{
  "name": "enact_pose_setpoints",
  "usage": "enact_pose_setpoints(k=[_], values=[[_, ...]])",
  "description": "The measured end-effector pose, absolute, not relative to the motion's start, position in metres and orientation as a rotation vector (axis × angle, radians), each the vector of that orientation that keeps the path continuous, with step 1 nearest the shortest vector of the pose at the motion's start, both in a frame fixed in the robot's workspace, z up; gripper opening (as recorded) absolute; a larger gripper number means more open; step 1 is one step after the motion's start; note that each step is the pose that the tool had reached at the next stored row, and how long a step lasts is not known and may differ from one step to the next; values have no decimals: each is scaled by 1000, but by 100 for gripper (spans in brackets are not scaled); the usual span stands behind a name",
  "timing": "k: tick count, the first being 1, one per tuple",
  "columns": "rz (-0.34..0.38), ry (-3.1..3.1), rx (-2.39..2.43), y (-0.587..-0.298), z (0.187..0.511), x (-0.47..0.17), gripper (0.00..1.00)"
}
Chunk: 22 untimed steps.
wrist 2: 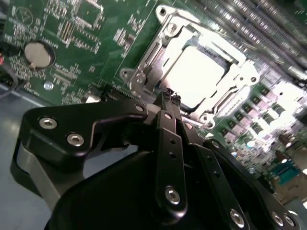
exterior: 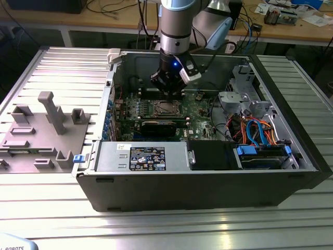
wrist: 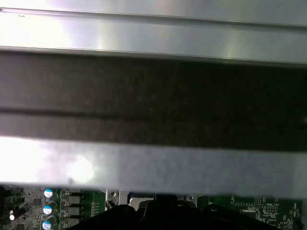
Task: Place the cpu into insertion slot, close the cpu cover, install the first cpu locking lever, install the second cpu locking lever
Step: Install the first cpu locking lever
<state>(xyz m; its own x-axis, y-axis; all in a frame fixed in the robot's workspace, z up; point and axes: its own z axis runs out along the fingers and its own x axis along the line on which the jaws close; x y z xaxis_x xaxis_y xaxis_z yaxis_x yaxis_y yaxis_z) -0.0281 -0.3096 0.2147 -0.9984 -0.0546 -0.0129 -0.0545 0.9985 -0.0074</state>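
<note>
An open computer case [exterior: 208, 177] is lying on a ribbed metal counter [exterior: 62, 67], with a green motherboard [exterior: 200, 107] showing inside it. A robot arm [exterior: 177, 26] is reaching down into the case from the far side. Its black pincer [exterior: 167, 89] is hanging just above the board at the far edge of the insertion slot [exterior: 165, 108], which is sitting near the middle of the board.

In the second wrist view the pincer [wrist 2: 171, 97] is showing its two fingers [wrist 2: 169, 143] pressed together to a narrow tip, with nothing gripped between them. The tip is sitting right at the edge of the insertion slot [wrist 2: 144, 72]. Inside the slot the cpu [wrist 2: 194, 76] is lying flat, its metal top glaring bright under the light. The cpu cover [wrist 2: 225, 55] is lying down around it as a silver frame, the chip showing through its square window.

In the exterior view a grey plastic fixture [exterior: 41, 135] is standing on the counter to the exterior view's left of the case, well apart from the arm. A silver-grey power supply box [exterior: 140, 156] is lining the near side of the case.
</note>
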Motion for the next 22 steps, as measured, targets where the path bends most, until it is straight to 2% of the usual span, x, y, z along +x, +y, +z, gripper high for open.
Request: enact_pose_setpoints(k=[10,14,19,22], values=[[-82,3129,-40,-319,214,-28,11],[-135,3128,-32,-323,214,-28,11],[-139,3128,-28,-333,216,-28,11],[-139,3127,-27,-334,230,-28,11]])
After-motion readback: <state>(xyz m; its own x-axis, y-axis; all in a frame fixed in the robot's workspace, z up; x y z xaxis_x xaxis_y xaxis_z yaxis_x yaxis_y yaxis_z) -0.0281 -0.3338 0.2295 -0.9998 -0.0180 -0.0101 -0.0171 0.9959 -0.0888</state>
